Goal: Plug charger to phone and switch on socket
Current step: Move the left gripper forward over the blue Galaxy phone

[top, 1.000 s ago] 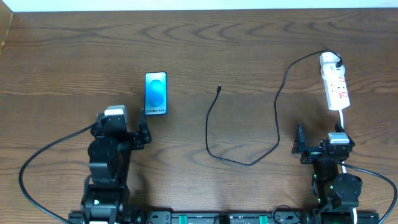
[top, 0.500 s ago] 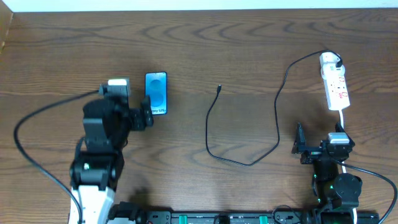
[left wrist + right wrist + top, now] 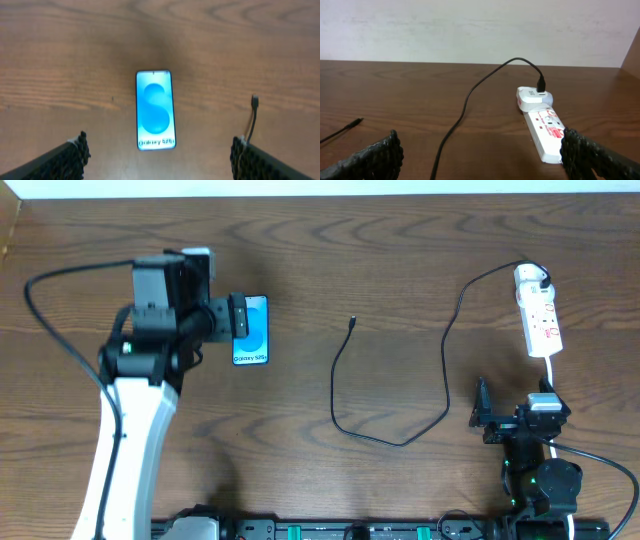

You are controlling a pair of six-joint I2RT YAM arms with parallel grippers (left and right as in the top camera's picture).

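Your left claw [image 3: 239, 317] hangs spread wide at the left edge of the phone [image 3: 156, 110], which lies screen-up on the counter [image 3: 300, 240]. The charger [image 3: 352, 323] tip lies well apart, its far end plugged in at the socket [image 3: 540, 320]. Your right claw [image 3: 480, 145] gapes wide, empty.

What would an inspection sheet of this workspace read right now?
Surface: brown wooden table.
Job's things: blue-screened rectangular smartphone, flat, face up; white plastic power strip, far right; long thin black charger cable, tip free, apart from smartphone.
Clutter: nothing seen.
Grippers: left gripper open at smartphone, not gripping; right gripper open, empty.
Cables: charger cable plugged into white adapter on strip; white cord trails toward right arm.
Surroundings: white wall behind table.
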